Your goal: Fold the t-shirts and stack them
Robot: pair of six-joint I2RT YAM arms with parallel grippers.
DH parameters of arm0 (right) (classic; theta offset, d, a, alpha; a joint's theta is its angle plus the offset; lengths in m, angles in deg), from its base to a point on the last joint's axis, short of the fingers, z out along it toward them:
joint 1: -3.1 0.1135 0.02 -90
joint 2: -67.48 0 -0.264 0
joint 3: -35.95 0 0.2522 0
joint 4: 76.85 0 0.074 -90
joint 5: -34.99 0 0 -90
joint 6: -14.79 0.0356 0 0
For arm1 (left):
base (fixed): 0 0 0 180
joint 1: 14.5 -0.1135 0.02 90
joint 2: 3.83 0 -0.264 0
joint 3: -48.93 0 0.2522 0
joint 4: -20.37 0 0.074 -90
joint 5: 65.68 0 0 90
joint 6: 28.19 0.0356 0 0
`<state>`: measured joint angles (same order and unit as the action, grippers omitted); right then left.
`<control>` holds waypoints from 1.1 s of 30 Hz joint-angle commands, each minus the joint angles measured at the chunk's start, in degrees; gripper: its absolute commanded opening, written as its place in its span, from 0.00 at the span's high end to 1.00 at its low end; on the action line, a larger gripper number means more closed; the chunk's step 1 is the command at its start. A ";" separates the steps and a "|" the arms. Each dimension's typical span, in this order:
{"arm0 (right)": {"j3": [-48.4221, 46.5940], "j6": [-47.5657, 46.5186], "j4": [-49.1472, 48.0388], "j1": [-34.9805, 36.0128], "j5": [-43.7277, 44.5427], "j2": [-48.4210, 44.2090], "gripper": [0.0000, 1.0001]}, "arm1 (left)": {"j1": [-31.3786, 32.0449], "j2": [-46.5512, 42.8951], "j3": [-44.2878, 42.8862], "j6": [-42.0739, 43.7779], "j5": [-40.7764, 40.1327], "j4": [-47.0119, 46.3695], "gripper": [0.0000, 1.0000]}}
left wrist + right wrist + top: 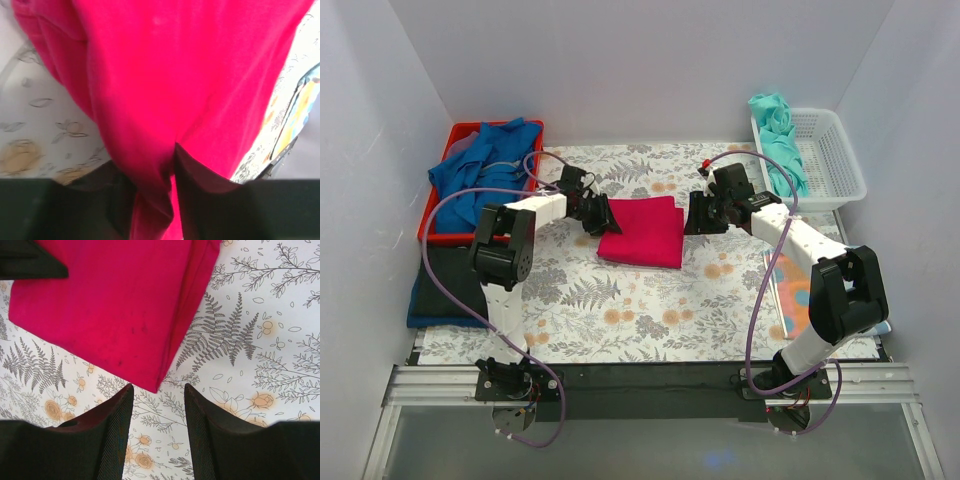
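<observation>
The left gripper (150,170) is pinching the pink t-shirt (642,232). The right gripper (157,400) is gaping open, the shirt's corner just ahead of its jaws, a white basket (832,150) well behind.

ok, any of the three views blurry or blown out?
Left wrist: crimson t-shirt fills the frame, soft and out of focus; the fingers are dark blurs at the bottom. Right wrist: sharp, tablecloth fern print crisp, even light. Top external: in focus, evenly lit, soft shadows, no glare.
</observation>
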<state>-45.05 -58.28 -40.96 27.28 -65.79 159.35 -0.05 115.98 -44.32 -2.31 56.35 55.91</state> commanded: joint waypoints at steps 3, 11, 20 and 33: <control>0.62 0.91 -1.56 0.34 0.77 -1.17 0.49 | 2.59 1.84 3.28 0.66 -15.40 7.13 0.89; 1.06 1.35 -1.83 0.34 -0.11 -0.82 0.50 | 2.59 -1.60 -1.45 3.65 -25.69 14.24 1.00; 1.41 0.92 -1.30 0.42 -1.17 -2.14 0.50 | 2.59 -9.92 -6.13 5.67 -45.82 28.13 1.00; 3.43 1.09 -1.21 0.51 -2.66 -4.95 0.52 | 5.40 -27.60 2.41 -5.48 -54.51 50.51 1.00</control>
<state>-43.00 -57.41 -40.96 27.50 -66.84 157.39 4.30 92.92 -42.94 -1.33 8.46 93.98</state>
